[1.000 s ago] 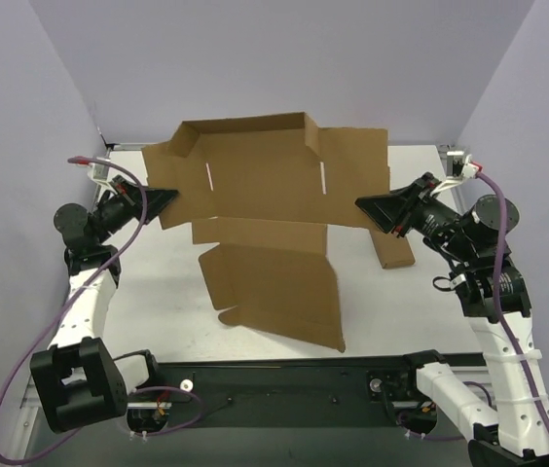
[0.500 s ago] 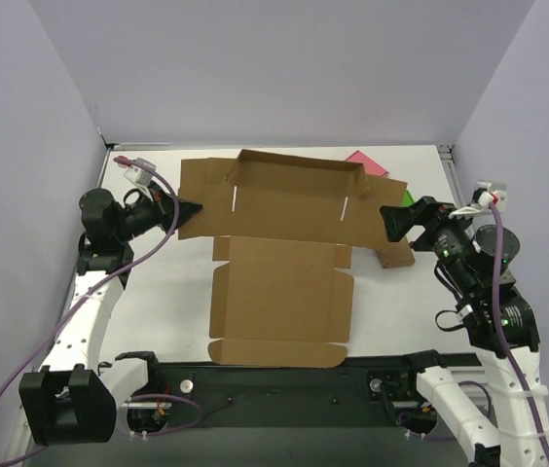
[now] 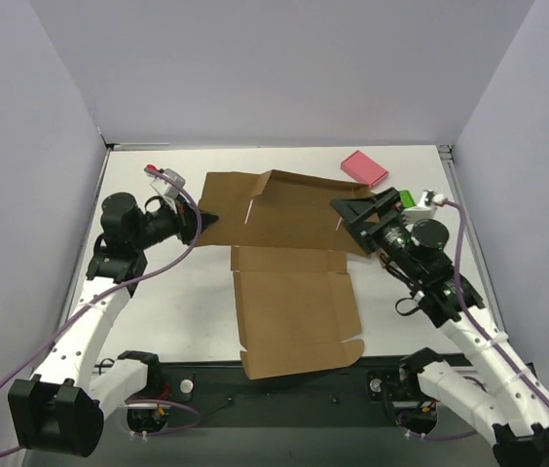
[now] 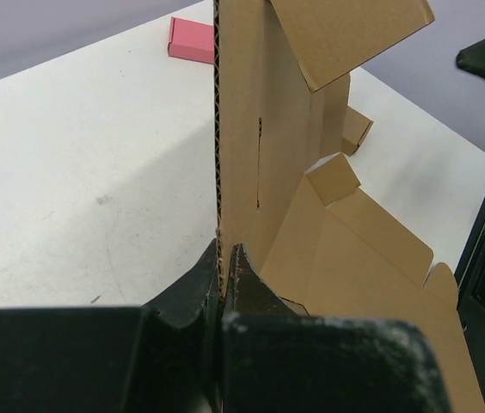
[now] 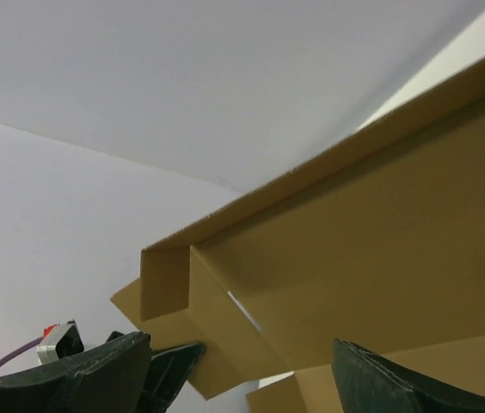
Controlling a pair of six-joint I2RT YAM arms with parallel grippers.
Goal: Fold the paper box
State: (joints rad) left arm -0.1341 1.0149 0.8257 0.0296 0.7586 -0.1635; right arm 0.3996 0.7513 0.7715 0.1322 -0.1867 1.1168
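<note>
Left claw [image 4: 224, 256] pinching paper box [image 3: 294, 297] edge, right claw [image 3: 349, 215] spread alongside

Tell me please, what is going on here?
Two robot arms are working on a cardboard box. The left gripper is shut on the box's left edge. The right gripper is open at the box's right side and grips nothing. The box hangs mostly unfolded over the table.

Your top view looks down over the whole bench [image 3: 187, 292] from behind. Both wrist views sit close against the paper box [image 3: 294, 302], which all three share; the right seemingly tilts upward.
</note>
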